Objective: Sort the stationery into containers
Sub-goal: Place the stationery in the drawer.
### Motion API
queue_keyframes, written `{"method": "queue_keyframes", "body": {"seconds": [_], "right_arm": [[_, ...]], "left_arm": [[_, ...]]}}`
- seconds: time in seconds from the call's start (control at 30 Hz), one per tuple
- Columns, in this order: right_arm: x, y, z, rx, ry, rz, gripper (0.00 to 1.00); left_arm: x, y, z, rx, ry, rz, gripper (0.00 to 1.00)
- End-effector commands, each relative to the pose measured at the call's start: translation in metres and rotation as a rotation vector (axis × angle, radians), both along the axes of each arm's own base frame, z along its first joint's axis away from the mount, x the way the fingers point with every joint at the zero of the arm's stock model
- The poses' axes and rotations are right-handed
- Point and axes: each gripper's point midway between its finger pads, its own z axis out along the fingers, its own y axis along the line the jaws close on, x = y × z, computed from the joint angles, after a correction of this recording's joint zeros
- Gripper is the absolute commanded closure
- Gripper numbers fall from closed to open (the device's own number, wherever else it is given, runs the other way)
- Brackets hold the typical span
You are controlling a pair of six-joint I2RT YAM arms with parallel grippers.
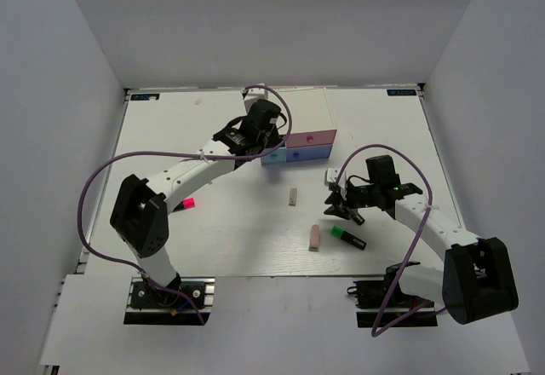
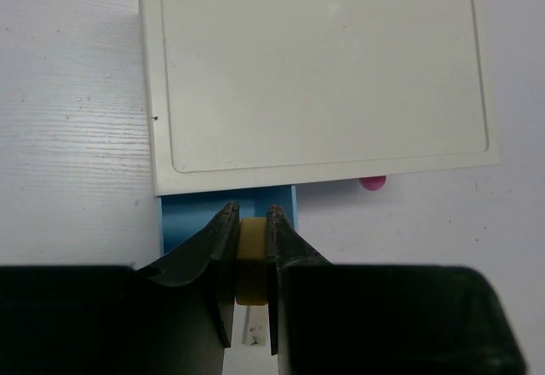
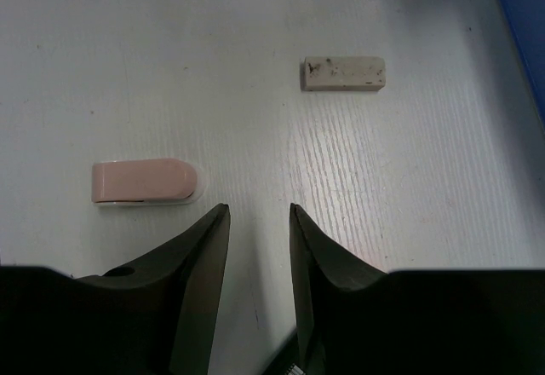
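The left tool [image 2: 251, 211] is clamped on the tan eraser [image 2: 251, 260] at the front edge of the white-topped box [image 2: 315, 68], just above the light blue drawer [image 2: 183, 222] that juts out from under that box. To do the drop well, I judge the block should be centred over the drawer's open cavity and brought low before the fingers part, so it cannot bounce off the drawer wall onto the surface [image 2: 68, 136]. The right tool [image 3: 258, 210] hangs with its jaws apart and gripping nothing, well in front of the box, near the pinkish eraser [image 3: 145, 181] and the grey eraser [image 3: 343, 74].
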Motion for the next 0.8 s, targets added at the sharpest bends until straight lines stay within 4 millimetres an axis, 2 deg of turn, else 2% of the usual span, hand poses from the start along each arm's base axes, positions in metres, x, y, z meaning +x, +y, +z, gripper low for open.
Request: {"method": "queue_keyframes", "body": {"seconds": [0.0, 0.1, 0.2, 0.23, 0.3, 0.33, 0.37, 0.47, 0.6, 0.63, 0.67, 0.7, 0.77], "right_arm": [[0.002, 0.002, 0.005, 0.013, -0.02, 0.003, 0.6], [0.001, 0.001, 0.003, 0.01, -0.014, 0.0, 0.6], [0.002, 0.002, 0.005, 0.011, -0.018, 0.001, 0.6], [0.002, 0.002, 0.005, 0.011, -0.018, 0.0, 0.6], [0.003, 0.002, 0.004, 0.011, -0.017, 0.0, 0.58], [0.004, 0.002, 0.005, 0.011, -0.02, -0.001, 0.57], [0.003, 0.002, 0.004, 0.01, -0.015, 0.0, 0.57], [0.003, 0.002, 0.003, 0.008, -0.012, -0.001, 0.56], [0.004, 0.002, 0.005, 0.01, -0.017, -0.001, 0.53], [0.004, 0.002, 0.005, 0.011, -0.015, -0.001, 0.53], [0.005, 0.003, 0.006, 0.011, -0.019, 0.004, 0.53], [0.008, 0.004, 0.009, 0.015, -0.032, 0.006, 0.53], [0.01, 0.008, 0.014, 0.029, -0.054, 0.037, 0.47]], "left_arm": [[0.008, 0.001, 0.014, -0.003, -0.037, 0.019, 0.95], [0.008, 0.001, 0.014, -0.003, -0.037, 0.019, 0.95], [0.008, 0.001, -0.003, 0.025, -0.006, 0.018, 0.91], [0.008, 0.001, -0.003, 0.025, -0.006, 0.018, 0.79], [0.008, 0.003, -0.002, 0.029, -0.009, 0.026, 0.68], [0.008, 0.003, -0.002, 0.029, -0.009, 0.026, 0.54], [0.008, 0.003, -0.002, 0.029, -0.009, 0.026, 0.47], [0.009, 0.002, 0.002, 0.023, -0.016, 0.026, 0.37], [0.013, 0.001, 0.014, 0.002, -0.047, 0.034, 0.36], [0.01, -0.003, 0.024, -0.013, -0.063, 0.025, 0.36], [0.011, -0.004, 0.026, -0.02, -0.071, 0.026, 0.38], [0.009, -0.004, 0.043, -0.04, -0.098, 0.013, 0.4], [0.007, -0.004, 0.059, -0.072, -0.126, 0.006, 0.5]]}}
